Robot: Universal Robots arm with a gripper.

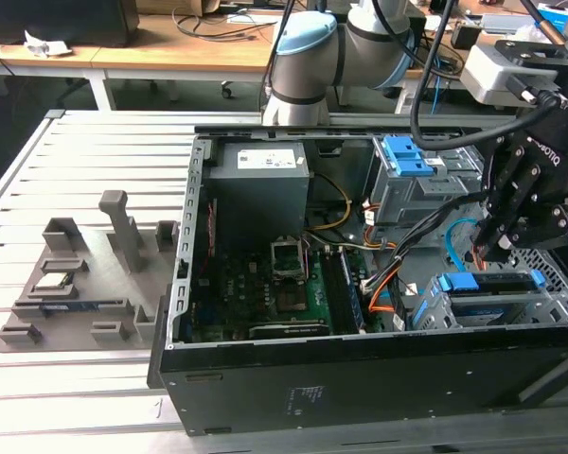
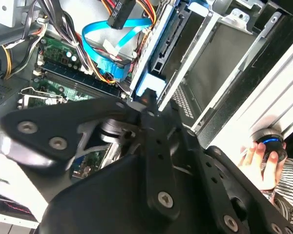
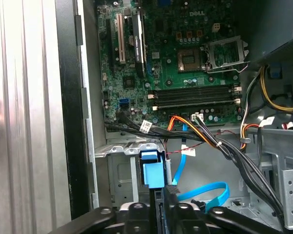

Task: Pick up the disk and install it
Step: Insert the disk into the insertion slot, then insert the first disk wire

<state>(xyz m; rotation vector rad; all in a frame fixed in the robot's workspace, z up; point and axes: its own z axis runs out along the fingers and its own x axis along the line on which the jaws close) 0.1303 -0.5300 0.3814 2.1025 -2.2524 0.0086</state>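
1. Nearest me, the black computer case [image 1: 360, 378] is lying open on the slotted tabletop [image 1: 95, 151]. A grey holder block [image 1: 85, 274] is sitting to its left.
2. Just inside the case's near right corner, the disk [image 1: 492, 283] is standing on edge in the grey drive bay [image 1: 434, 317], with a blue piece at each end. It seems to be sitting partly down in the bay, its top edge showing above the metal.
3. The claw [image 1: 490, 250] is hanging right over that top edge. In the first wrist view its jaws are sitting close together on either side of the blue rail [image 3: 153, 174], so I am judging it to be closing on the disk.
4. The pick-up is looking done and the install is looking under way. Whether the disk is fully seated I cannot tell.
5. Farther in, the motherboard [image 1: 265, 284] is lying on the case floor. Beyond it, the cage with blue latches [image 1: 398, 194] and the power-supply box [image 1: 260, 184] are sitting along the far wall, with the arm [image 1: 303, 57] rising behind them.
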